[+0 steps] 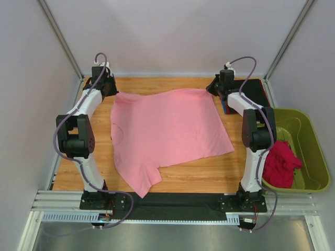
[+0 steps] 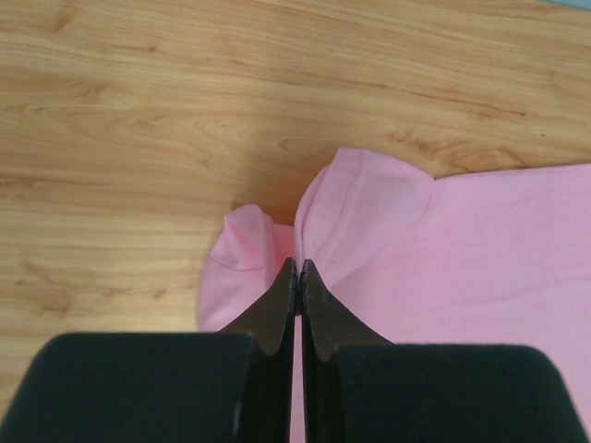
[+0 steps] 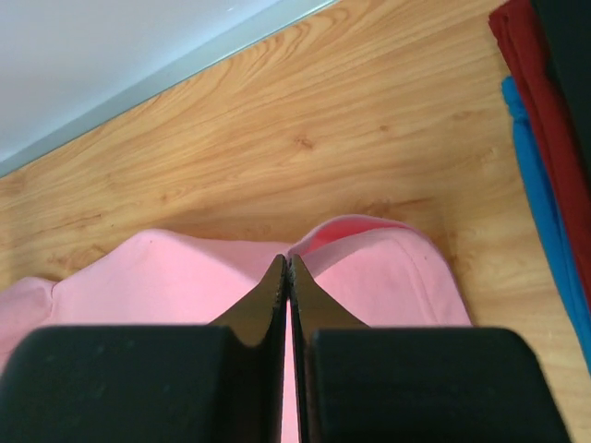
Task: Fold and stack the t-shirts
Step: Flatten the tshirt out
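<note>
The left gripper [image 2: 297,269] and right gripper [image 3: 287,265] are each clenched on a corner of the light pink t-shirt [image 1: 167,130], spread unfolded between them. Just right of the right gripper lies a folded stack [image 3: 538,101], perhaps three shirts; a magenta-red t-shirt [image 1: 281,163] waits crumpled in the tub [image 1: 309,123].

Light wood-grain tabletop [image 1: 209,175], plain pale grey walls [image 1: 178,31], slanted metal corner posts [image 1: 60,39], soft even light.

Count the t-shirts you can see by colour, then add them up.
Light pink t-shirt: 1
Magenta-red t-shirt: 1
Black t-shirt: 1
Dark red t-shirt: 1
Blue t-shirt: 1
Total: 5
</note>
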You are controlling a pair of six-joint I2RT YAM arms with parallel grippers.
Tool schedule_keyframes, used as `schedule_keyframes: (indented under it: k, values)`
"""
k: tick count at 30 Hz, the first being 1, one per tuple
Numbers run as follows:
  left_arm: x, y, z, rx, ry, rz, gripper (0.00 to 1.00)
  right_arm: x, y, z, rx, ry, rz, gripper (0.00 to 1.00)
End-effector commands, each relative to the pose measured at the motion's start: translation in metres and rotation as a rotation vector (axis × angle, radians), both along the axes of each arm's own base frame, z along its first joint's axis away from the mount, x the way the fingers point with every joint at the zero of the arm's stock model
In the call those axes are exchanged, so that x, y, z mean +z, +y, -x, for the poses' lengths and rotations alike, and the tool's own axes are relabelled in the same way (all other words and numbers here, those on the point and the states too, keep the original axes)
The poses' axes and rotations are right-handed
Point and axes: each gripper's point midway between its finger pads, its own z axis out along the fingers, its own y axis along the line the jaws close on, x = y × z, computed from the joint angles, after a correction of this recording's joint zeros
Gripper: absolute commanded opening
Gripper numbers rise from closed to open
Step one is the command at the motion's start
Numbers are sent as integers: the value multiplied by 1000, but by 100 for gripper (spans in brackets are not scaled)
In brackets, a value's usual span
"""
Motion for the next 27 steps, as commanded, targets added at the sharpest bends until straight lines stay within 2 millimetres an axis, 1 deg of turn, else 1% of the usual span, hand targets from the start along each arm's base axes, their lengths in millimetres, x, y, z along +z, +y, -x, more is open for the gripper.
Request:
schedule_keyframes:
  k: [1,2,3,5,6,7,8,9,11,12,13,15,17,18,19,21,22,23,24,25,26,27]
  values:
    - [50,-4,-29,-75,-159,-18,0,49,2,-32,59,-164,9,0]
    - [49,-5,-30,-80,-156,-15,0,49,-1,-38,62,-166,3,0]
    - [52,-5,-32,-81,-160,-16,0,45,-3,-39,63,-146,2,0]
    - [51,-6,-32,-90,-162,-14,0,49,-8,-48,58,-158,0,0]
    - [50,-7,-33,-93,-161,-12,0,44,-11,-47,54,-138,6,0]
    - [47,-6,-32,-93,-150,-9,0,45,-12,-49,57,-141,12,0]
    - [44,-9,-31,-101,-140,-3,0,40,-15,-52,57,-135,11,0]
    - [41,-9,-28,-101,-130,3,0,46,-15,-54,64,-144,11,0]
    - [43,-9,-24,-96,-136,1,0,46,-20,-58,65,-144,11,0]
    - [38,-7,-20,-90,-121,-6,0,49,-21,-60,62,-141,7,0]
    - [42,-4,-18,-85,-124,-23,0,53,-22,-62,63,-144,1,0]
    - [44,1,-15,-71,-119,-44,0,50,-25,-63,69,-121,-12,0]
    - [53,1,-11,-76,-133,-48,0,58,-20,-62,96,-128,-26,0]
    - [55,0,-7,-81,-128,-46,0,59,-18,-61,102,-124,-32,0]
    - [62,0,-3,-86,-132,-51,0,55,-19,-57,103,-112,-35,0]
    - [60,5,5,-60,-112,-84,0,59,-18,-52,97,-108,-43,0]
    - [70,6,10,-56,-132,-95,0,59,-18,-50,97,-99,-47,0]
    - [73,11,11,-41,-140,-125,0,65,-18,-50,102,-109,-48,0]
    - [80,17,13,-20,-142,-146,0,68,-17,-48,109,-101,-43,0]
    - [89,22,13,-1,-151,-166,0,75,-18,-49,108,-108,-39,0]
    - [106,26,10,18,-181,-186,0,87,-17,-50,109,-123,-39,0]
    - [113,27,12,23,-185,-188,0,91,-18,-47,107,-118,-42,0]
